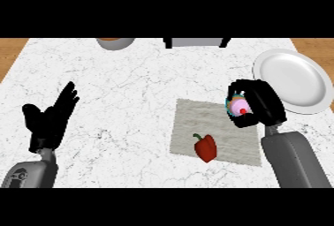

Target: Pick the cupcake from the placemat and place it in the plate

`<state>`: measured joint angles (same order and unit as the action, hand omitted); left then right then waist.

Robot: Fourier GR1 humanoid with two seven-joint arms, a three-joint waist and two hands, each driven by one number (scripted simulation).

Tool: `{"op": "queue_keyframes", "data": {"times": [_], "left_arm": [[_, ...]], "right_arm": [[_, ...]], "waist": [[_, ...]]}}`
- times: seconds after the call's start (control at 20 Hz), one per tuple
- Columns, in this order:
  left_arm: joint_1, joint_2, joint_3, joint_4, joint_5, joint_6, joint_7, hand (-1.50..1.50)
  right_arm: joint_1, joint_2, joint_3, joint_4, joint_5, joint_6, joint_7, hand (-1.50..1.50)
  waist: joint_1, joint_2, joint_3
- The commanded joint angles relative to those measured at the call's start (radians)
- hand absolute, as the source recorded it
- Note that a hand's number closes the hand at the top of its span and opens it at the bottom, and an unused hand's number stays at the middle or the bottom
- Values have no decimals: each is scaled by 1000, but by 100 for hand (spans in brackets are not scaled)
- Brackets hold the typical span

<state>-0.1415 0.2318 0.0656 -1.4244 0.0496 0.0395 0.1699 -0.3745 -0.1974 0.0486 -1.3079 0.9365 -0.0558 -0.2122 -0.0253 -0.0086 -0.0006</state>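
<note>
Curling round the cupcake (239, 106), the right hand (259, 103) shows in the head view with its black fingers wrapped over the top and far side of the cake, so that only the pink frosting, a red dot and a bit of blue wrapper peek out. Hand and cupcake sit over the right edge of the grey placemat (202, 120), between the mat and the white plate (297, 79), which lies just beside the hand at the upper right of the marble counter (130, 88). A red bell pepper (205, 148) lies on the mat's lower part, apart from the hand. The left hand (49, 119) rests at the left, fingers straight and spread, touching nothing.
</note>
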Motion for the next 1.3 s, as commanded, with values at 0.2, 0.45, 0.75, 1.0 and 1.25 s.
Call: {"op": "queue_keyframes", "data": {"times": [0.2, 0.45, 0.75, 1.0, 1.25], "left_arm": [[1, -10, -7, -32, 0, -6, 30, 0], [27, -34, -23, -8, -24, -12, -30, 0], [-42, -11, 9, 21, -2, -43, -3, 0], [-85, -1, 5, -43, -8, -28, 97, 0], [-14, -42, -30, -46, -33, -22, 32, 0]], "right_arm": [[70, -7, -166, -203, -53, -89, 151, 150], [-68, -99, -330, 19, -195, -67, 75, 150], [-195, -230, -432, 296, -233, -92, 1, 150], [-247, -335, -492, 593, -250, -141, -181, 150], [-307, -398, -454, 823, -160, -169, -218, 150]], "waist": [[18, 6, 1], [31, 11, 1], [36, 13, 1], [46, 16, 2], [65, 21, 3]]}}
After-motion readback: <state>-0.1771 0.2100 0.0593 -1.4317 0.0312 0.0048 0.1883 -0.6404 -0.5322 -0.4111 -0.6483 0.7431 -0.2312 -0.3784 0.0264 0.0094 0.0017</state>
